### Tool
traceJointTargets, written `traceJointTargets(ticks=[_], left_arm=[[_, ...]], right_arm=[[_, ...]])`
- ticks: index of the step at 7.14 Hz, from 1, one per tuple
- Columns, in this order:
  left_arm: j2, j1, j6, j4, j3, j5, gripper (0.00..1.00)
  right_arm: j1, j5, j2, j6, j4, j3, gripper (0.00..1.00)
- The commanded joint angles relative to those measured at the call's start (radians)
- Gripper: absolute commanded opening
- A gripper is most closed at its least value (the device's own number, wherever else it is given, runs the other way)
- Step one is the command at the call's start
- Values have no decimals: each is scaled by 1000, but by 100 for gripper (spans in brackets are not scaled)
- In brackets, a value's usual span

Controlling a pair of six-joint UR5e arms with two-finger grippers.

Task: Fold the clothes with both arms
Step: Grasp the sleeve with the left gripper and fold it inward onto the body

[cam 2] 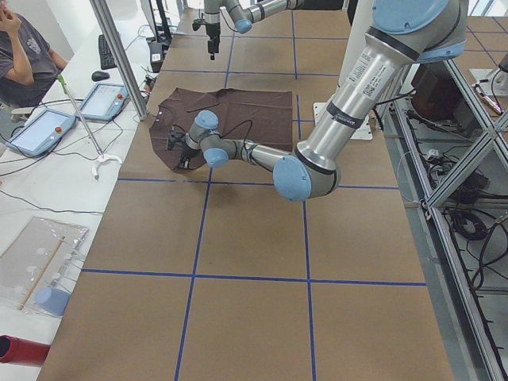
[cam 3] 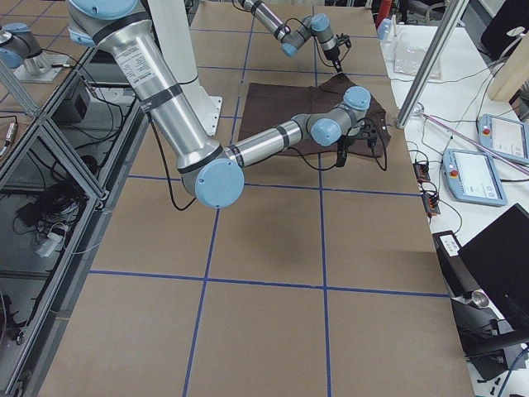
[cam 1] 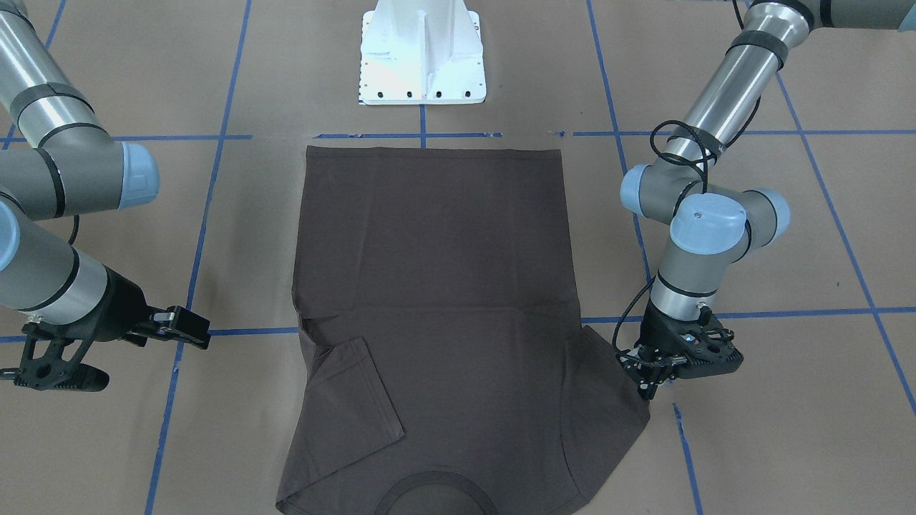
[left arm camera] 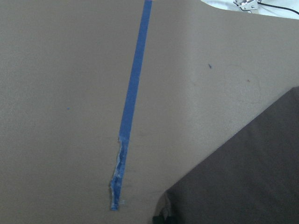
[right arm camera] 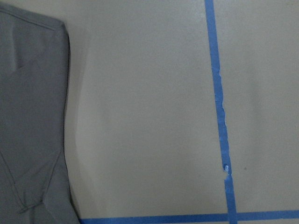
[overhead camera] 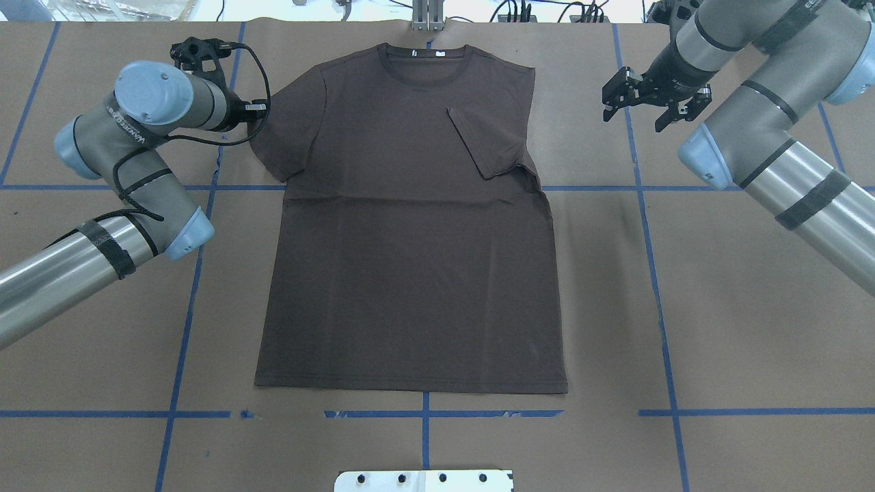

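Note:
The dark grey-brown T-shirt [cam 1: 436, 286] [overhead camera: 410, 260] lies flat on the brown table, collar away from the robot. One sleeve [overhead camera: 485, 143] is folded in over the chest on the right arm's side. The other sleeve [overhead camera: 280, 137] lies spread out. My left gripper [cam 1: 646, 383] is low at that sleeve's outer edge [overhead camera: 258, 109] and looks shut on it. The left wrist view shows the cloth edge [left arm camera: 252, 177] right at the fingers. My right gripper [overhead camera: 632, 119] is open and empty, held above bare table beside the shirt [cam 1: 150, 357]. The right wrist view shows only the shirt's side [right arm camera: 28, 116].
The white pedestal base [cam 1: 422, 57] stands at the robot's edge beyond the hem. Blue tape lines [overhead camera: 424, 413] cross the table. A metal post [overhead camera: 427, 17] stands past the collar. An operator [cam 2: 24, 55] and tablets [cam 2: 44, 127] are beyond the far edge.

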Motion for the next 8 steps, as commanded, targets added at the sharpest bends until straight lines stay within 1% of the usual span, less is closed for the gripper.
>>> traceJointTargets(ticks=[1,2,3,4,5,7,8], left_arm=[[-75,7,-86,169,-74,-28,0],[-140,37,-164,176,-62,-39,0],[-217,68,-231,175,-17,-44,0],[-273,97,-266,164,54,-41,0],[-288,115,-268,153,82,-39,0],[-307,117,-268,86,138,-34,0],[-324,120,-268,77,160,-34,0]], right_arm=[[2,-3,-5,1,8,7,100],[2,-6,-5,1,8,9,100],[2,-5,-3,1,8,9,100],[3,-6,-6,3,8,9,100],[2,-6,-11,1,8,8,100],[2,-6,-11,1,9,1,100],[2,-6,-9,1,9,0,100]])
